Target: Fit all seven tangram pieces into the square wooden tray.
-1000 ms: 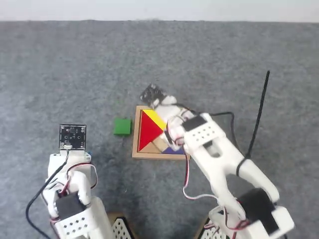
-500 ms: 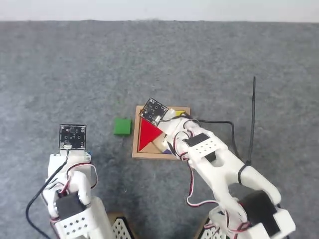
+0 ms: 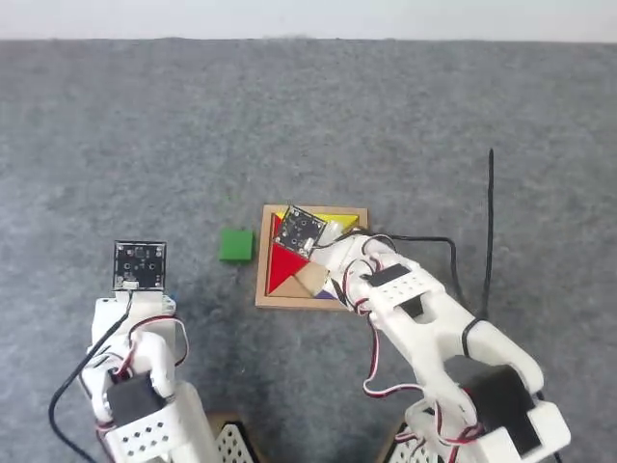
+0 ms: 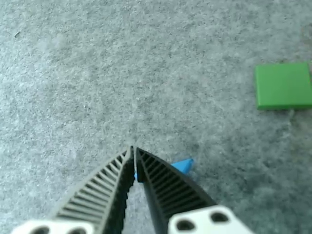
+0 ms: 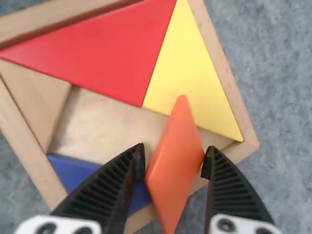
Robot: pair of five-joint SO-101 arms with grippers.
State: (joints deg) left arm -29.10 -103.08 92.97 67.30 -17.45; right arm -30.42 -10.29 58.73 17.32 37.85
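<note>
One piece nearly home. High view: draws back from the far rim to over the square wooden tray [image 3: 261, 289], green square [image 3: 236, 244] on the desk [image 3: 145, 125] beside it. Left wrist view: left end effector [image 4: 133, 150] pressed together. Right wrist view: right end effector [image 5: 174, 147] closing around the orange piece [image 5: 173, 170] above the open gap, ready to seat

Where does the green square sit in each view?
High view: green square on the carpet, just left of the tray, apart from it.
Left wrist view: green square flat on the carpet, beyond the shut left pincer.
Right wrist view: aimed at the tray instead, orange piece in the still-closing right pincer.
Shared landmark: the tray, in the high and right wrist views.
</note>
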